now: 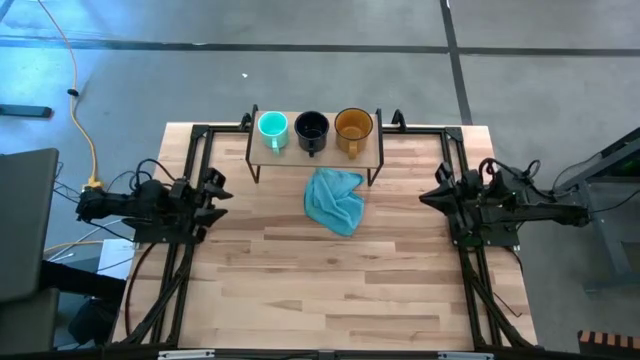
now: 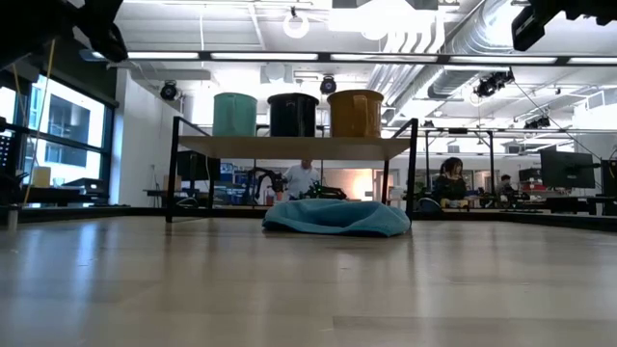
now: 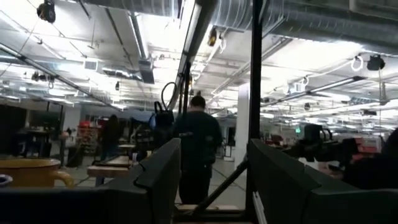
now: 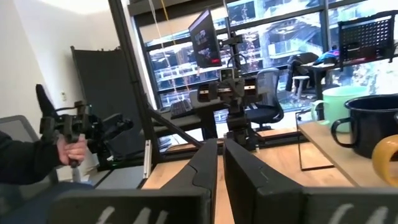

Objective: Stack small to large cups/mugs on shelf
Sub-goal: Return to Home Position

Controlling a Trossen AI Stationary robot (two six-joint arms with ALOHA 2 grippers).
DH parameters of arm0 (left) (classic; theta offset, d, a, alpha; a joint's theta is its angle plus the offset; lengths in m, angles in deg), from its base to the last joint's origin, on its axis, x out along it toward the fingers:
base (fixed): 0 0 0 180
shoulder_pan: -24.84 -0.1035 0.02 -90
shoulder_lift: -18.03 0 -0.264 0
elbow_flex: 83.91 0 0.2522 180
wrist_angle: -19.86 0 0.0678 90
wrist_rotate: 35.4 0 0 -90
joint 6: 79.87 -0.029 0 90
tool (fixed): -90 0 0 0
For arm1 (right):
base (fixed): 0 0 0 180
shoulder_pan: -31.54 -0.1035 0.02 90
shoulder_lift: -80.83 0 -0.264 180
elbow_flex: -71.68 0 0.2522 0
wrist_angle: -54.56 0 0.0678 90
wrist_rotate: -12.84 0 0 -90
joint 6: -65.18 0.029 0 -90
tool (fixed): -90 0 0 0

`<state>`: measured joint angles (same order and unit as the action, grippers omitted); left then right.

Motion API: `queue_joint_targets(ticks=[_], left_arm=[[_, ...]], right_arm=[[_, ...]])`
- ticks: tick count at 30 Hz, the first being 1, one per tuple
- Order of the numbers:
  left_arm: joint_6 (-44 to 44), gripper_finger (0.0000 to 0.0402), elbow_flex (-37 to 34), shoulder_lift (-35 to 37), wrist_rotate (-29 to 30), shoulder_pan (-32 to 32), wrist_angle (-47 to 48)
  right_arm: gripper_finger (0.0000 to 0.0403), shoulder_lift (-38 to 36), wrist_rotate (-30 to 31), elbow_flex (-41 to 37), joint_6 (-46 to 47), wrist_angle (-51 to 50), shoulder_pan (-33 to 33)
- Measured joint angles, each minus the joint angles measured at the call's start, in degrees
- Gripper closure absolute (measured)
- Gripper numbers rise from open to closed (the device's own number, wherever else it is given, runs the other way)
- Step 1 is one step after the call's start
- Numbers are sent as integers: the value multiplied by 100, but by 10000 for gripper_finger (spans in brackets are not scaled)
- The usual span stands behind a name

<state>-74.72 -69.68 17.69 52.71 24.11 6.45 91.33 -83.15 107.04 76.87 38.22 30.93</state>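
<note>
Three mugs stand in a row on their bases on the shelf (image 1: 315,152) at the table's far side: the teal one (image 1: 272,127) on the left, the dark one (image 1: 311,128) in the middle, the amber one (image 1: 353,127) on the right. The low view shows them side by side on the shelf board (image 2: 294,146). My left gripper (image 1: 215,195) waits at the table's left edge, open, with nothing between its fingers (image 3: 161,174). At the right edge my right gripper (image 1: 435,195) is shut and empty, its fingers (image 4: 205,168) close together.
A light blue cloth (image 1: 335,200) lies crumpled on the table just in front of the shelf. Black frame rails run along both table sides. Beyond the table, a person (image 3: 196,149) stands and a hand (image 4: 74,148) holds a device.
</note>
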Motion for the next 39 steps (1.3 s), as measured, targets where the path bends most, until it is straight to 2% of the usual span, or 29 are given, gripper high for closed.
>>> queue_joint_targets(ticks=[5, 10, 14, 28, 39], left_arm=[[-47, 222, 0, -1, 46, 0, 36], [-49, 222, 0, -1, 458, -2, 269], [13, 222, 0, -2, 664, -4, 503], [1145, 222, 2, -3, 961, -1, 2516], [1330, 222, 11, -867, 1055, -4, 2503]], right_arm=[[386, 2, 123, 0, -27, 6, 0], [386, 2, 123, 0, -23, -39, -1], [386, 4, 125, 0, 45, -465, -2], [387, 2, 92, 0, 332, -535, -2], [387, 1, 142, 0, 284, -986, -4]])
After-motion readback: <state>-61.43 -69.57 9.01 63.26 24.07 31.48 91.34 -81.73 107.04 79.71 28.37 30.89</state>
